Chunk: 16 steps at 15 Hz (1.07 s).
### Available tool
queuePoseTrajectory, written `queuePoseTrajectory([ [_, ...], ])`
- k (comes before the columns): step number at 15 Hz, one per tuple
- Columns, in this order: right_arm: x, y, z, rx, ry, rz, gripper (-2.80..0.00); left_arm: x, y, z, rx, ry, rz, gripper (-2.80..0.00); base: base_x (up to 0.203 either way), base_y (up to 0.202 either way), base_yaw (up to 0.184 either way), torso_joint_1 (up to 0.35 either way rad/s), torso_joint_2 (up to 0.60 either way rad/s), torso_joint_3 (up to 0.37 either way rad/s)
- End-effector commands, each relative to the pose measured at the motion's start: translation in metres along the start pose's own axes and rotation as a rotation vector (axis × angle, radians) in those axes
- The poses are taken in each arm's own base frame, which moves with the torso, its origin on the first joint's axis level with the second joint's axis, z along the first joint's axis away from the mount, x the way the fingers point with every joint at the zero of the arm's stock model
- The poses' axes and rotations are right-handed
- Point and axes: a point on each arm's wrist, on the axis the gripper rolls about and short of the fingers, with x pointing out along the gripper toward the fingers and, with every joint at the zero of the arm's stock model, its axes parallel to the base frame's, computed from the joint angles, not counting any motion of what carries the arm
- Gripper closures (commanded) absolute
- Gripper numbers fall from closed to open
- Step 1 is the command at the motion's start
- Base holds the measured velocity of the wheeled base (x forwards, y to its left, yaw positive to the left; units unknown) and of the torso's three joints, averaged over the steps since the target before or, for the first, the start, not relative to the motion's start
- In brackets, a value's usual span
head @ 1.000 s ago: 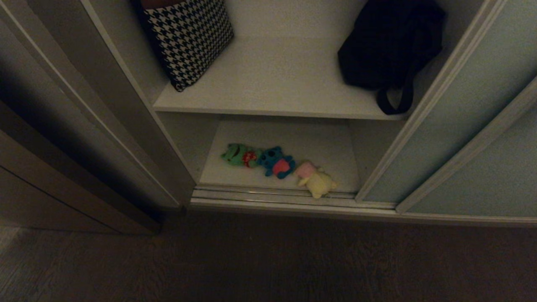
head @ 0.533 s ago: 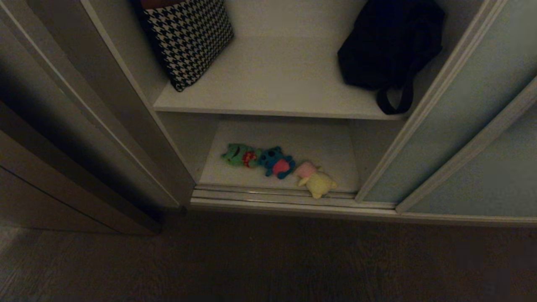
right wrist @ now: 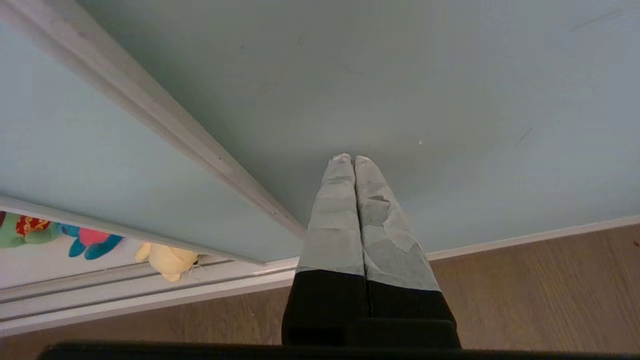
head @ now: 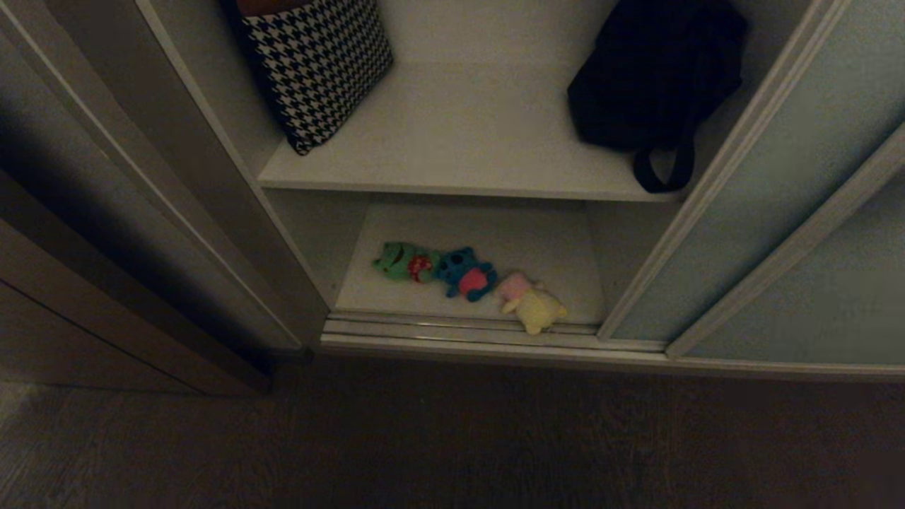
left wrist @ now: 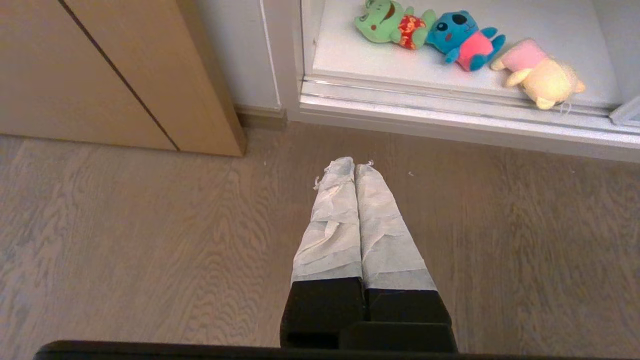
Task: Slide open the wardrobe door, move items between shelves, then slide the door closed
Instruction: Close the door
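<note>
The sliding wardrobe door (head: 792, 184) is open at three o'clock; three toys (head: 466, 272) lie on the bottom shelf (head: 537, 240); the right gripper (right wrist: 353, 159), jaws together, faces the door; the left gripper (left wrist: 354, 165), jaws together, hangs over the floor (left wrist: 150, 240); the right jaws should be kept shut, then pushed left to close the door.

3 plush toys: green (head: 401, 260), blue (head: 464, 272), yellow (head: 532, 304); 2 shelves; 2 bags: houndstooth (head: 318, 63), black (head: 654, 78).

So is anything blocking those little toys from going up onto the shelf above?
Nothing visible: the door is slid aside, and the shelf is bare in the middle, between the checked cushion and black bag.
</note>
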Motion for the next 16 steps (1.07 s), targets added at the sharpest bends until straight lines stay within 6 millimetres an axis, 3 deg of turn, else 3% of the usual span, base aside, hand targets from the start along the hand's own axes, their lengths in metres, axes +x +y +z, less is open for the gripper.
queuePoseTrajectory([
  [1,0.008,0.007,-0.003,-0.002,0.002,0.032,0.0,0.0,0.0,0.0,-0.001,0.002,0.001,0.0,0.0,0.0,0.0,0.0,0.0,0.0],
  [7,0.012,0.026,-0.012,-0.006,0.015,0.06,0.0,0.0,0.0,0.0,0.001,0.002,0.001,0.0,0.0,0.0,0.0,0.0,0.0,0.0],
  [16,-0.009,0.096,-0.038,-0.04,0.068,0.169,0.0,0.0,0.0,0.0,0.0,0.002,0.001,0.0,0.0,0.0,0.0,0.0,0.0,0.0],
])
